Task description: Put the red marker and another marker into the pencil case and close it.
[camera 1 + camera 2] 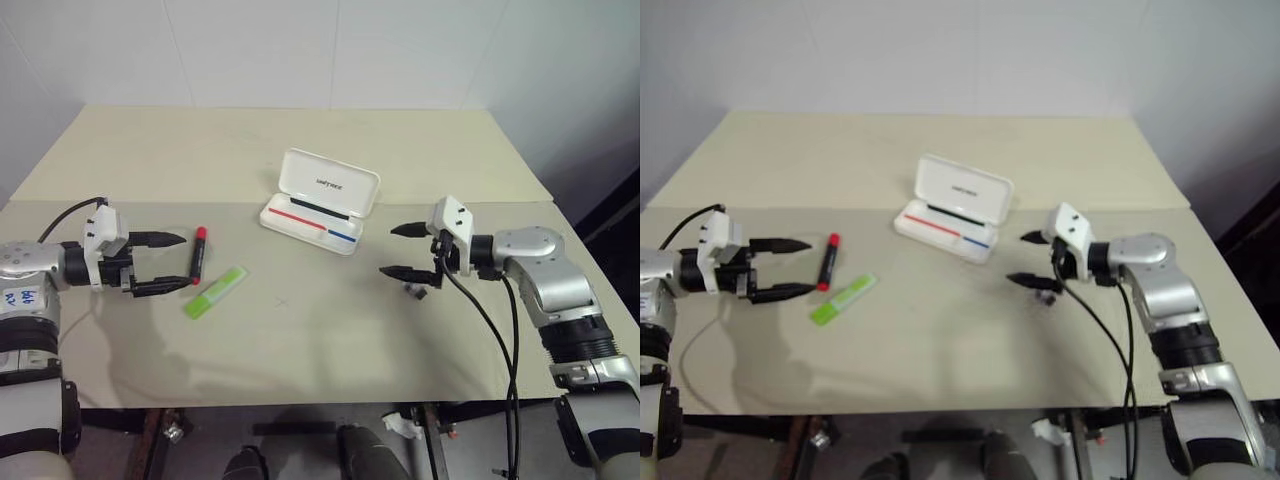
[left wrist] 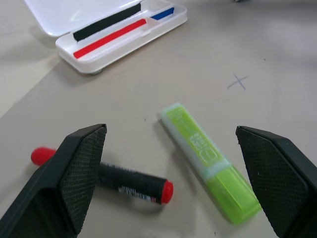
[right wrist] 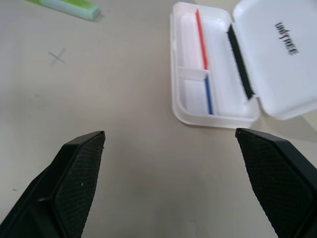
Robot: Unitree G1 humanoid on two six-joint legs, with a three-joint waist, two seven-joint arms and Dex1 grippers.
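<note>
Our left gripper hovers over the table with its fingers spread wide and nothing between them; the right gripper is just as wide and equally empty. The red marker, a slim black barrel with red at both ends, lies just past the left fingertips, and the marker, a flat light-green highlighter with a paler end, lies just beside it, on the side toward the right gripper. The case, white, glossy hard plastic with rounded corners, stands open between our grippers and farther off, lid raised, red and blue stripes inside. The tabletop is matte beige, with a faint pencilled cross. White walls stand behind.
</note>
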